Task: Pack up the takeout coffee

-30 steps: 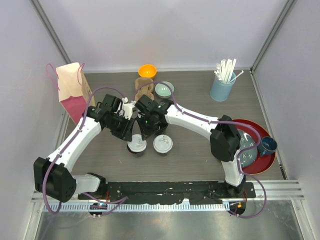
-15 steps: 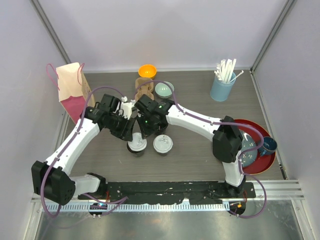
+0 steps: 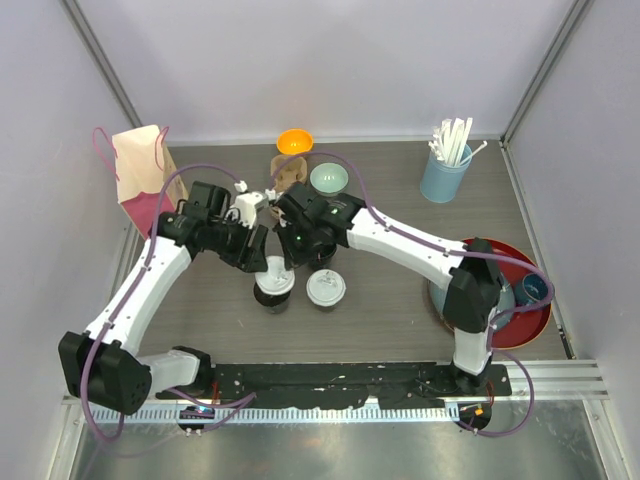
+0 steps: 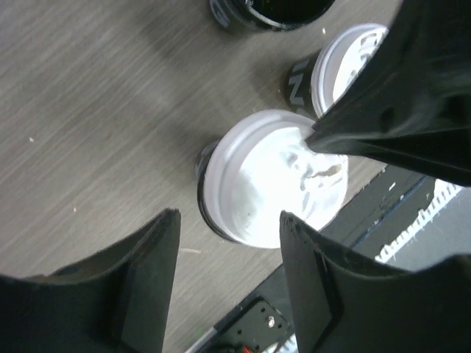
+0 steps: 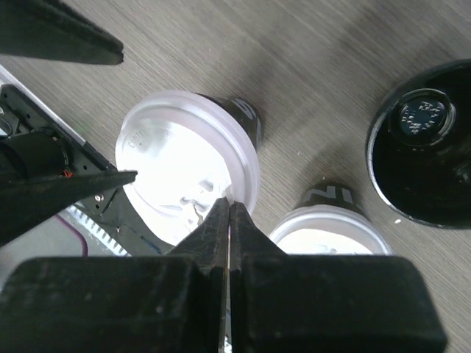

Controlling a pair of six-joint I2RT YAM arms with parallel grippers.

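Top external view shows the table [image 3: 400, 180] with a coffee cup [image 3: 272, 285] near its middle and a second cup [image 3: 325, 288] just beside it. Your right jaws are closed, tip on the first cup's lid [image 4: 254, 184]. Your left jaws hang open beside it, not touching. Press off-centre and the cup could tip and spill. It is small and black, its lid round and white.
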